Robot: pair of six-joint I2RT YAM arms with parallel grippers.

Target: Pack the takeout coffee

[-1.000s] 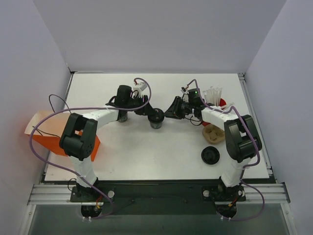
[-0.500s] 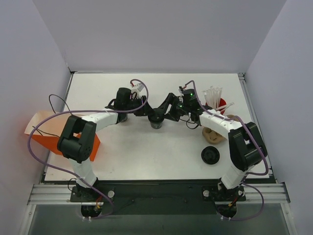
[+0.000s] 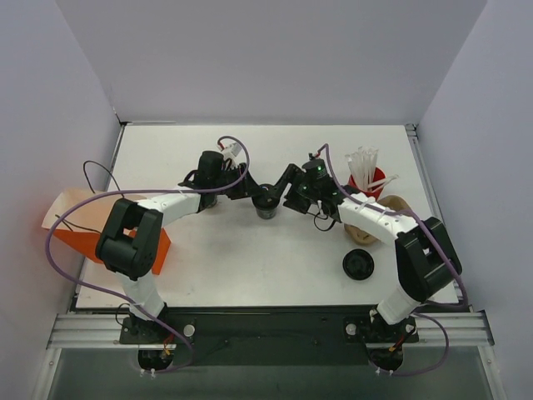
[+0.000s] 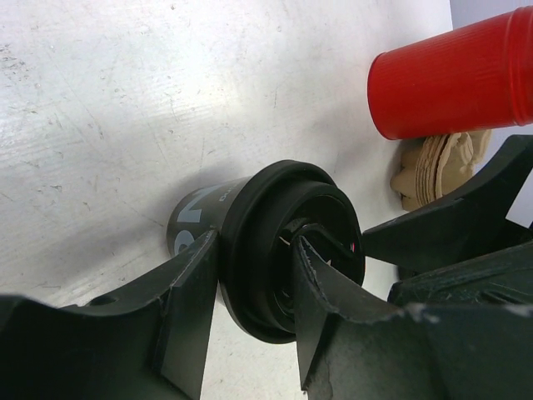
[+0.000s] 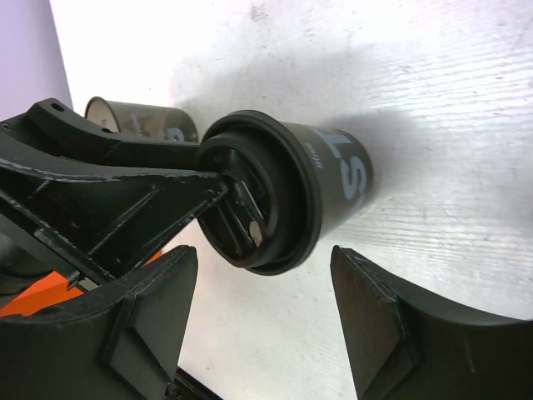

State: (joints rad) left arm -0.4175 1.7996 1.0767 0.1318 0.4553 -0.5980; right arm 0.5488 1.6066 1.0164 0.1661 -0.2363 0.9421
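The left gripper (image 4: 254, 254) pinches the lid (image 4: 271, 196) of the takeout coffee (image 4: 193, 218) by its rim; the right gripper (image 5: 265, 271) gapes clear around it; judged light, slick, lid may pop; better held mid-body between fingers.

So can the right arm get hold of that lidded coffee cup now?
Probably yes: the right gripper is open astride the takeout coffee, nothing between, though the left gripper grips its lid rim.

Red cup (image 3: 376, 177) holding white sticks (image 3: 363, 160): right of right claw (image 3: 279, 193). Tan pulp carrier (image 3: 360, 231), flat black lid (image 3: 358, 265): nearer, right. Lidless dark cup (image 5: 137, 117): just left of left claw (image 3: 252, 192). Orange bag (image 3: 75, 237): far left, at white table (image 3: 275, 258) edge.
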